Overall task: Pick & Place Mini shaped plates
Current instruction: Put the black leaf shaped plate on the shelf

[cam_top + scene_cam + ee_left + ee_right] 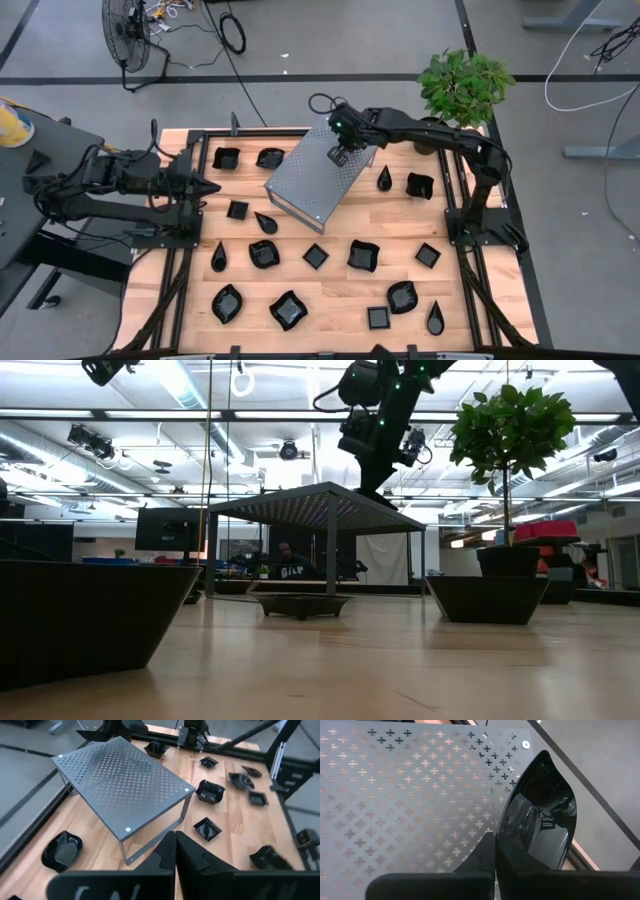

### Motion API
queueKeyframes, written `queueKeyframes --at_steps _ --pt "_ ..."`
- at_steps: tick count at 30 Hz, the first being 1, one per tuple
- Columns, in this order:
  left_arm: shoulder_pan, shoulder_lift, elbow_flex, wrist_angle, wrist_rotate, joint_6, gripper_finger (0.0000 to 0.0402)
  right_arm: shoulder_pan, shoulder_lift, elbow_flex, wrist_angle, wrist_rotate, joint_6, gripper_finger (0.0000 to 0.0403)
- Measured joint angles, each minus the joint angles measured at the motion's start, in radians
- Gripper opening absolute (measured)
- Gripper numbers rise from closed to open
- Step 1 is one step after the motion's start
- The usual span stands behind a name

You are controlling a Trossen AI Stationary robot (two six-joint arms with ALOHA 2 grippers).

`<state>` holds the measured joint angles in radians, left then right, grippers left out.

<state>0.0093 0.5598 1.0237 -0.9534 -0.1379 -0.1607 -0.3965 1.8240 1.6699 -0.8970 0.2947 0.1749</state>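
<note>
The right hand hangs over the far part of the grey perforated rack, which stands tilted across the middle of the wooden tabletop. Its fingers are closed on a glossy black teardrop plate; in the right wrist view the plate stands on edge, pinched at its lower rim, its pointed end away from the camera and the rack's cross-shaped holes right behind it. In the low view the right hand sits just above the rack's top, and whether the plate touches the metal cannot be told. The left hand waits above the left side of the tabletop, near the rack's left end, its fingers pressed together with nothing between them, pointing toward the rack. The other plates lie spread over the tabletop: two beside the rack's far left corner, a square one and a teardrop in front of its left end, two to its right, and the others in loose rows across the near half. A potted plant stands at the far right corner, behind the right arm. In the low view a shallow plate rests in front of the rack, and a person sits in the room far behind it.
</note>
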Motion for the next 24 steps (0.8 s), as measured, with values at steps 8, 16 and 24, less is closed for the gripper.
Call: queueKeyframes --at_steps 8,16,24 --pt "0.0 -0.006 0.0 -0.004 -0.051 0.018 0.0005 -0.011 0.004 0.001 0.012 -0.007 -0.019 0.0" --pt "0.0 -0.081 0.0 -0.004 -0.042 -0.005 0.0005 -0.01 0.009 0.0 0.041 -0.023 -0.01 0.0" --pt "0.0 -0.22 0.0 -0.004 -0.042 -0.004 0.0005 -0.01 0.009 0.0 0.035 -0.023 -0.01 0.0"
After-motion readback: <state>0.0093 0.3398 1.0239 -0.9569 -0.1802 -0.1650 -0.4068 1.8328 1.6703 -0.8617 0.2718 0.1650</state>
